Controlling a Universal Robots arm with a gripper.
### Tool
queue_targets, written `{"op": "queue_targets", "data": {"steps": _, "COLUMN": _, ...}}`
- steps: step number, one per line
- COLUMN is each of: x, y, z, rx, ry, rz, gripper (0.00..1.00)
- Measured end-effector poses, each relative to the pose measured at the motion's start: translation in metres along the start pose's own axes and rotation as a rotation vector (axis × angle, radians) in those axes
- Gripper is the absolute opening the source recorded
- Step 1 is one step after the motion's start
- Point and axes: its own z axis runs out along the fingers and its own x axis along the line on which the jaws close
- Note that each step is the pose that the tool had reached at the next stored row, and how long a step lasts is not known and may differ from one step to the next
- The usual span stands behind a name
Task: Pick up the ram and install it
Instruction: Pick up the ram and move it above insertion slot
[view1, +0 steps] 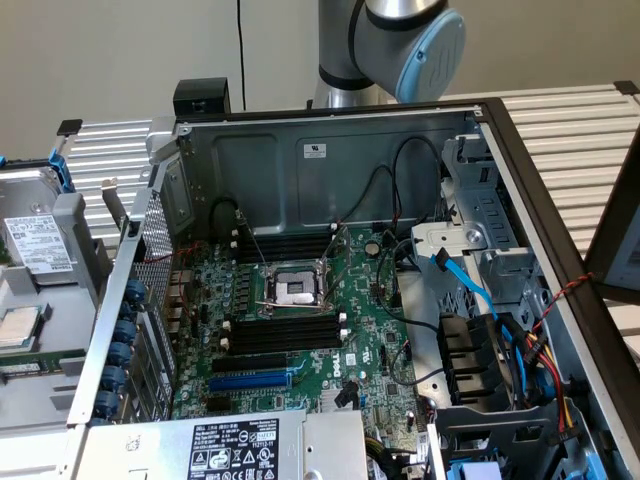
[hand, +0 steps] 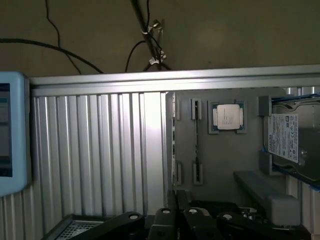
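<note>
1. The black-linked gripper has its jaws drawn close together, with nothing between them.
2. The ram, a long thin circuit-board stick, seems to stand on edge in the grey holder tray, just beside a square silver processor chip (well apart from the long black plastic memory slots).
3. Reaching it well, I judge, means squaring the jaws to its flat faces, centred along its length.

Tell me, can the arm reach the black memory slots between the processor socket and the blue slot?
Probably yes. The case lies open, and the memory slots sit bare beside the processor socket, with no cable seen across them. The arm stands beyond the case's far wall.
</note>
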Motion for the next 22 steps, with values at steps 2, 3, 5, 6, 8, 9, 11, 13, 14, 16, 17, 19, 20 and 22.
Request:
{"op": "queue_targets", "data": {"steps": 2, "x": 0.000, "y": -0.0001, "z": 0.0000, "rx": 0.0000, "ry": 0.0000, "rz": 0.000, "gripper": 0.12}}
{"op": "queue_targets", "data": {"steps": 3, "x": 0.000, "y": -0.0024, "z": -0.0001, "rx": -0.0003, "ry": 0.0002, "rz": 0.000, "gripper": 0.12}}
{"op": "queue_targets", "data": {"steps": 5, "x": 0.002, "y": -0.0094, "z": 0.0000, "rx": -0.0004, "ry": 0.0002, "rz": 0.000, "gripper": 0.12}}
{"op": "queue_targets", "data": {"steps": 6, "x": 0.004, "y": -0.0128, "z": -0.0001, "rx": -0.0003, "ry": 0.0000, "rz": 0.000, "gripper": 0.12}}
{"op": "queue_targets", "data": {"steps": 8, "x": 0.006, "y": -0.0203, "z": -0.0011, "rx": -0.0003, "ry": 0.0001, "rz": 0.000, "gripper": 0.12}}
{"op": "queue_targets", "data": {"steps": 9, "x": 0.007, "y": -0.0248, "z": -0.0027, "rx": -0.0004, "ry": -0.0001, "rz": 0.000, "gripper": 0.12}}
{"op": "queue_targets", "data": {"steps": 11, "x": 0.009, "y": -0.0327, "z": -0.0081, "rx": -0.0005, "ry": -0.0016, "rz": 0.000, "gripper": 0.12}}
{"op": "queue_targets", "data": {"steps": 13, "x": 0.011, "y": -0.0409, "z": -0.0138, "rx": -0.0005, "ry": -0.0036, "rz": 0.000, "gripper": 0.12}}
{"op": "queue_targets", "data": {"steps": 14, "x": 0.012, "y": -0.0446, "z": -0.0165, "rx": -0.0007, "ry": -0.0044, "rz": 0.000, "gripper": 0.12}}
{"op": "queue_targets", "data": {"steps": 16, "x": 0.013, "y": -0.0536, "z": -0.0202, "rx": -0.0004, "ry": -0.0056, "rz": 0.000, "gripper": 0.12}}
{"op": "queue_targets", "data": {"steps": 17, "x": 0.014, "y": -0.0581, "z": -0.0211, "rx": -0.0007, "ry": -0.0055, "rz": 0.000, "gripper": 0.12}}
{"op": "queue_targets", "data": {"steps": 19, "x": 0.014, "y": -0.0674, "z": -0.0218, "rx": -0.0007, "ry": -0.0057, "rz": 0.000, "gripper": 0.12}}
{"op": "queue_targets", "data": {"steps": 20, "x": 0.014, "y": -0.0723, "z": -0.0219, "rx": -0.0007, "ry": -0.0057, "rz": 0.000, "gripper": 0.12}}
{"op": "queue_targets", "data": {"steps": 22, "x": 0.014, "y": -0.0811, "z": -0.0220, "rx": -0.0007, "ry": -0.0069, "rz": 0.000, "gripper": 0.12}}
